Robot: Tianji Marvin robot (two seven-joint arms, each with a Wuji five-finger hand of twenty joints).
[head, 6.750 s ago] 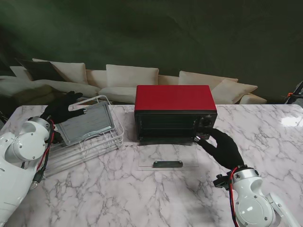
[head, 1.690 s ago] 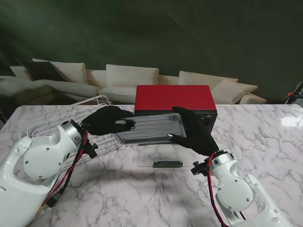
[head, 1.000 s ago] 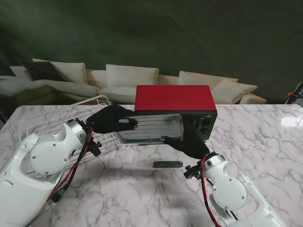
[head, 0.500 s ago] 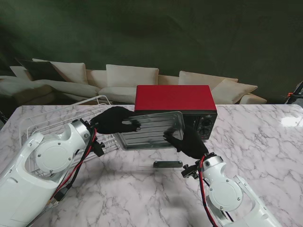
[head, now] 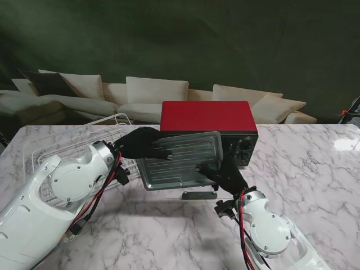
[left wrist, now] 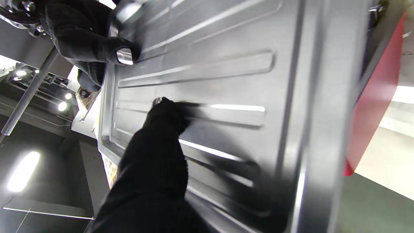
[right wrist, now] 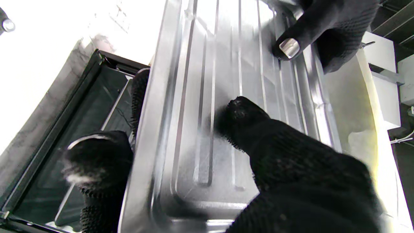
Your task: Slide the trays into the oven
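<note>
— Where's the tray?
— Up off the tabletop (head: 315,169), tilted, ribbed metal tray (head: 179,160) held in front of the red oven (head: 207,117), far edge covering most of the oven's front. Not inside.

— And the left robot hand?
— Left robot hand (head: 143,145) clamped on the tray's left end, black-gloved fingers curled over the rim. Thumb (left wrist: 161,129) pressed flat on the ribbed face in the left wrist view, red oven side just past the tray's edge.

— The right one?
— Right robot hand (head: 224,171) clamped on the tray's near right corner. Thumb (right wrist: 245,119) on the ribs, another finger (right wrist: 97,158) wrapped behind the rim, seen from the right wrist. Metal-tipped finger of the other hand visible at the opposite end.

— Oven door?
— Down, glass door (head: 197,191) lying flat on the tabletop nearer to me than the oven, dark handle along its near edge, mostly under the tray. Dark frame of the oven visible beside the tray in the right wrist view.

— Anything else around?
— White wire rack (head: 84,140) at the left, behind the left arm, its right end close to the oven. Pale sofa beyond the tabletop.
</note>
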